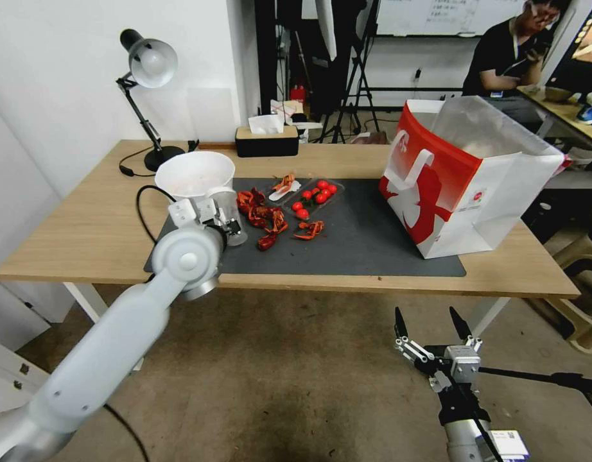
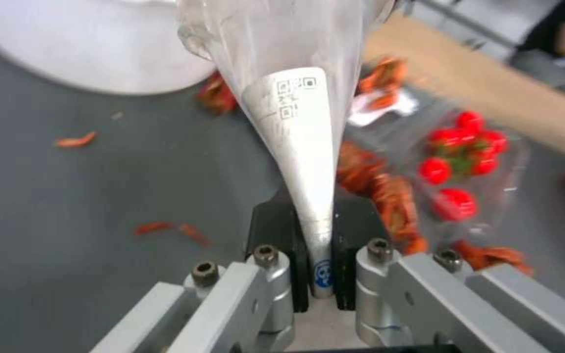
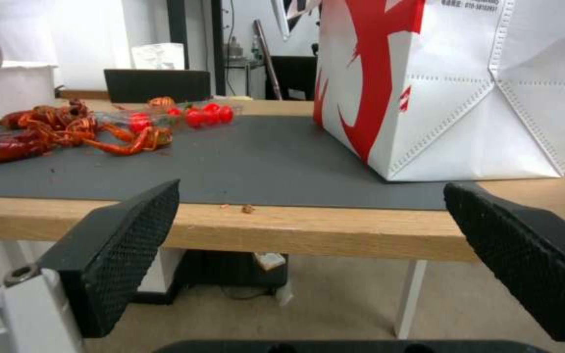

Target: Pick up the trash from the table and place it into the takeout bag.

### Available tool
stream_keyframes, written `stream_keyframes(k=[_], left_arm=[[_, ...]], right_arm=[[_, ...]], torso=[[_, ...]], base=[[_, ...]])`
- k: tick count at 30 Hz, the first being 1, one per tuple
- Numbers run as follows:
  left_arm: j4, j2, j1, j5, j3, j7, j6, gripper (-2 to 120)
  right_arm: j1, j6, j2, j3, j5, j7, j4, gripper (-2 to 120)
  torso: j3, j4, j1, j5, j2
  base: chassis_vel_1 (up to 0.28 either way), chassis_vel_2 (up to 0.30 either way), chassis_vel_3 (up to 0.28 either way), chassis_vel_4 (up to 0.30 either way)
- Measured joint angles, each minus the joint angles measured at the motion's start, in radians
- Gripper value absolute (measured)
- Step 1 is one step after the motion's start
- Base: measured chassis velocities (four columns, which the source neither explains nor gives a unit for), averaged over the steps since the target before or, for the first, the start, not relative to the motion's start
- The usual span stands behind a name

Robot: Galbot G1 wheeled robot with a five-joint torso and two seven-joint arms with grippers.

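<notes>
Left gripper pinching a clear plastic cup over the mat; right gripper waiting below the table edge.

Head view: the left gripper [image 1: 228, 221] holds the clear plastic cup [image 1: 230, 212] beside a white bowl [image 1: 194, 174] on the dark grey mat [image 1: 366, 244] of the light wood table [image 1: 84, 237]; red crayfish shells [image 1: 264, 218] and a clear tray of cherry tomatoes [image 1: 314, 196] lie near, and the red-and-white takeout bag [image 1: 466, 179], bearing a small red logo, stands at the right. The right gripper [image 1: 431, 327] hangs wide open over the brown floor.
Left wrist view: black pads [image 2: 276, 235] clamp the cup's wall, on which sits a white label with QR codes [image 2: 295, 98].
Right wrist view: spread pads [image 3: 132, 235] face the bag; its small print is unreadable.
</notes>
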Motion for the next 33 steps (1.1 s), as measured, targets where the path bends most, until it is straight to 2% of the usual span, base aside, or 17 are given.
stream_keyframes(k=[2, 3, 5, 6, 8, 9, 12, 13, 16, 18, 21, 22, 26, 27, 30, 31, 33], left_arm=[[-0.007, 0.010, 0.008, 0.021, -0.011, 0.104, -0.033, 5], [-0.007, 0.010, 0.008, 0.021, -0.011, 0.104, -0.033, 5], [0.002, 0.014, -0.001, 0.054, -0.007, 0.251, -0.086, 5], [0.002, 0.014, -0.001, 0.054, -0.007, 0.251, -0.086, 5], [0.021, 0.013, -0.032, 0.082, 0.015, 0.351, -0.117, 5], [0.021, 0.013, -0.032, 0.082, 0.015, 0.351, -0.117, 5], [0.063, 0.009, -0.116, 0.127, 0.080, 0.492, -0.164, 5], [0.063, 0.009, -0.116, 0.127, 0.080, 0.492, -0.164, 5], [0.134, -0.026, -0.246, 0.147, 0.154, 0.592, -0.203, 5], [0.156, -0.041, -0.286, 0.148, 0.175, 0.615, -0.213, 5], [0.239, -0.094, -0.428, 0.148, 0.258, 0.713, -0.252, 5], [0.239, -0.094, -0.428, 0.148, 0.258, 0.713, -0.252, 5], [0.379, -0.186, -0.608, 0.161, 0.435, 0.856, -0.351, 5], [0.379, -0.186, -0.608, 0.161, 0.435, 0.856, -0.351, 5], [0.474, -0.262, -0.700, 0.162, 0.541, 0.903, -0.408, 5], [0.474, -0.262, -0.700, 0.162, 0.541, 0.903, -0.408, 5], [0.548, -0.316, -0.750, 0.163, 0.580, 0.920, -0.429, 5]], right_arm=[[-0.004, 0.003, -0.002, 0.000, 0.000, 0.000, 0.001, 100], [-0.004, 0.003, -0.002, 0.000, 0.000, 0.000, 0.001, 100], [-0.005, 0.004, -0.003, 0.001, 0.001, 0.000, 0.002, 100], [-0.005, 0.004, -0.003, 0.001, 0.001, 0.000, 0.002, 100], [-0.005, 0.004, -0.001, 0.001, 0.001, 0.000, 0.003, 100], [-0.005, 0.004, -0.001, 0.001, 0.001, 0.000, 0.003, 100], [-0.001, 0.004, 0.002, 0.001, 0.001, 0.000, 0.003, 100], [-0.001, 0.004, 0.002, 0.001, 0.001, 0.000, 0.003, 100], [0.001, 0.003, 0.005, 0.003, 0.004, -0.001, 0.003, 100], [0.001, 0.003, 0.007, 0.004, 0.004, -0.001, 0.003, 100], [0.003, 0.001, 0.010, 0.004, 0.004, -0.001, 0.003, 100], [0.003, 0.001, 0.010, 0.004, 0.004, -0.001, 0.003, 100], [0.006, 0.000, 0.010, 0.005, 0.007, -0.001, -0.002, 100], [0.006, 0.000, 0.010, 0.005, 0.007, -0.001, -0.002, 100], [0.010, 0.001, 0.010, 0.009, 0.011, -0.001, -0.012, 100], [0.010, 0.001, 0.010, 0.009, 0.011, -0.001, -0.012, 100], [0.011, 0.001, 0.010, 0.010, 0.014, -0.001, -0.014, 100]], torso=[[0.000, -0.0001, 0.000, 0.0003, 0.000], [0.000, -0.0001, 0.000, 0.0003, 0.000], [0.000, -0.0001, 0.000, 0.0002, 0.000], [0.000, -0.0001, 0.000, 0.0002, 0.000], [0.000, -0.0002, 0.000, 0.0003, 0.000], [0.000, -0.0002, 0.000, 0.0003, 0.000], [0.000, -0.0003, 0.000, 0.0003, 0.000], [0.000, -0.0003, 0.000, 0.0003, 0.000], [0.000, -0.0002, 0.000, 0.0003, 0.000], [0.000, -0.0003, 0.000, 0.0002, 0.000], [0.000, -0.0004, 0.000, 0.0005, 0.000], [0.000, -0.0004, 0.000, 0.0005, 0.000], [0.000, -0.0003, 0.000, 0.0007, 0.000], [0.000, -0.0003, 0.000, 0.0007, 0.000], [0.000, -0.0006, 0.000, 0.0008, 0.000], [0.000, -0.0006, 0.000, 0.0008, 0.000], [0.000, -0.0003, 0.000, 0.0006, 0.000]], base=[[0.000, 0.000, 0.000, 0.000], [0.000, 0.000, 0.000, 0.000], [0.000, 0.000, 0.000, 0.000], [0.000, 0.000, 0.000, 0.000], [0.000, 0.000, 0.000, 0.000], [0.000, 0.000, 0.000, 0.000], [0.000, 0.000, 0.000, 0.000], [0.000, 0.000, 0.000, 0.000], [0.000, 0.000, 0.000, 0.000], [0.000, 0.000, 0.000, 0.000], [0.000, 0.000, 0.000, 0.000], [0.000, 0.000, 0.000, 0.000], [0.000, 0.000, 0.000, 0.000], [0.000, 0.000, 0.000, 0.000], [0.000, 0.000, 0.000, 0.000], [0.000, 0.000, 0.000, 0.000], [0.000, 0.000, 0.000, 0.000]])
